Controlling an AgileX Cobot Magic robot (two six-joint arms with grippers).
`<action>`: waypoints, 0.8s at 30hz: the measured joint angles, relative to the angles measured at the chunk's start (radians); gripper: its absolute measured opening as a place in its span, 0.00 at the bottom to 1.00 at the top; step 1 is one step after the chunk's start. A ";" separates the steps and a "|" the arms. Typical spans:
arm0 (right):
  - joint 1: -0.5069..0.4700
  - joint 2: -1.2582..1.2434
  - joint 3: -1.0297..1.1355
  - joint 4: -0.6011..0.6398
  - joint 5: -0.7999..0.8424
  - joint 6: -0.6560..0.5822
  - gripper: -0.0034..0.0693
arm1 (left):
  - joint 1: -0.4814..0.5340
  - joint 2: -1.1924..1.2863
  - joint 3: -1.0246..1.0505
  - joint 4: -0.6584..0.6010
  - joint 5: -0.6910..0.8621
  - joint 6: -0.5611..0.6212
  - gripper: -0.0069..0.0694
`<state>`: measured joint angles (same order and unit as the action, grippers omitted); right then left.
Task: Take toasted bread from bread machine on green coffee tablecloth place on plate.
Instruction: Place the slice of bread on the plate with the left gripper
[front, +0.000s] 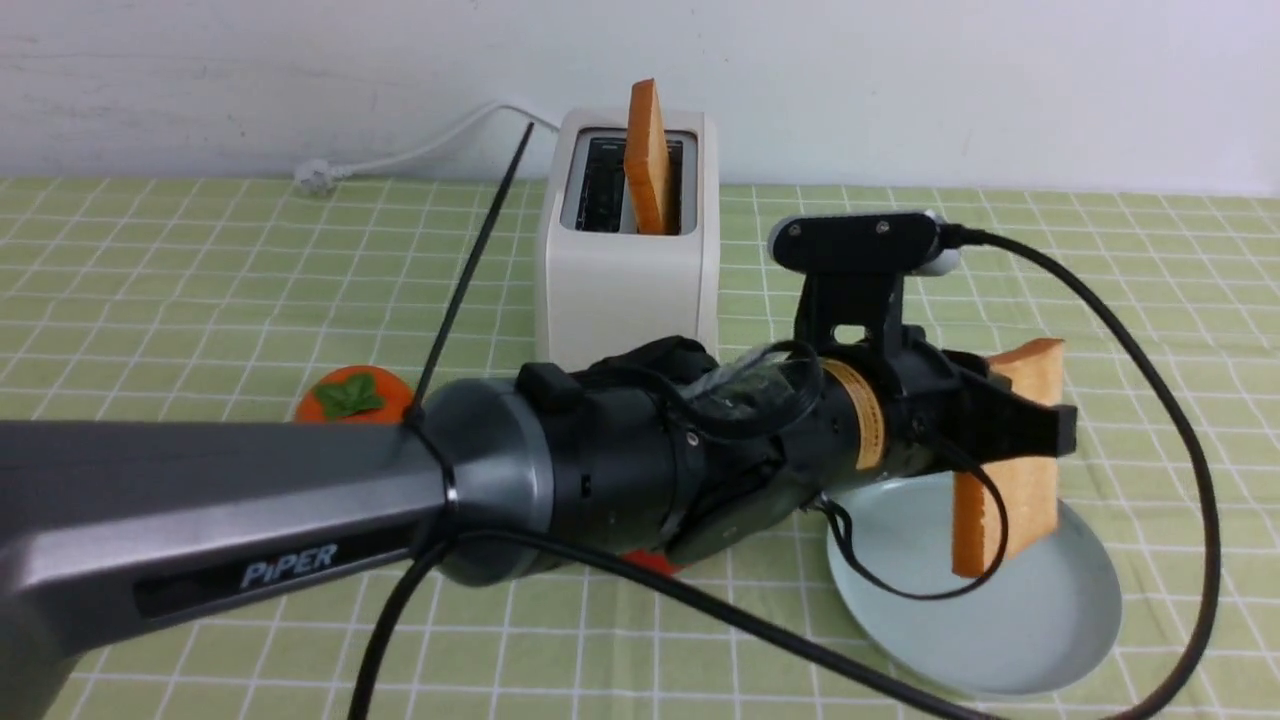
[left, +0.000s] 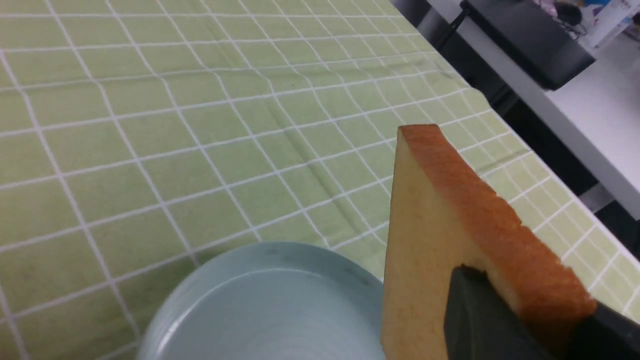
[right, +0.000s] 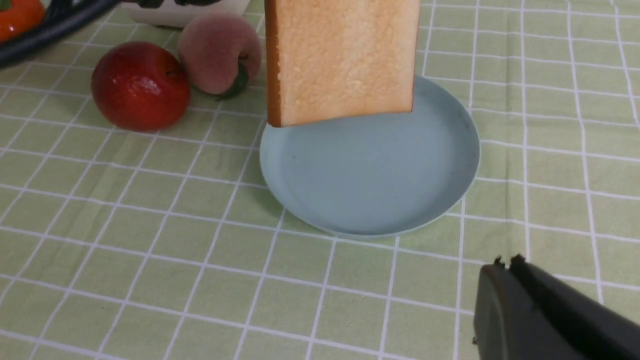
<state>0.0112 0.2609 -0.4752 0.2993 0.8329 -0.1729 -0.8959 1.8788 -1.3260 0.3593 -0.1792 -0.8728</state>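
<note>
The left jaws (front: 1030, 405) grip an upright toast slice (front: 1010, 500), clamped to its thickness.

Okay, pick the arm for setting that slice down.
Left, I'd say: its gripper already holds the slice above the plate, while the right gripper is shut and empty.

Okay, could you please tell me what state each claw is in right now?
Left claw: closed on a slice of toast, held upright over the plate.
Right claw: closed, holding nothing.
</note>
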 joint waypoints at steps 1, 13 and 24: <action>0.000 0.000 0.003 0.000 -0.005 0.000 0.05 | -0.003 0.006 0.000 0.028 -0.001 -0.042 0.21; 0.000 0.000 0.004 0.003 -0.031 0.000 0.05 | -0.006 0.074 0.000 0.421 -0.044 -0.491 0.21; 0.000 0.000 0.004 0.008 -0.035 0.000 0.05 | -0.006 0.098 0.000 0.544 0.041 -0.616 0.29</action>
<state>0.0112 0.2609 -0.4717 0.3074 0.7975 -0.1733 -0.9021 1.9772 -1.3260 0.9029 -0.1387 -1.4886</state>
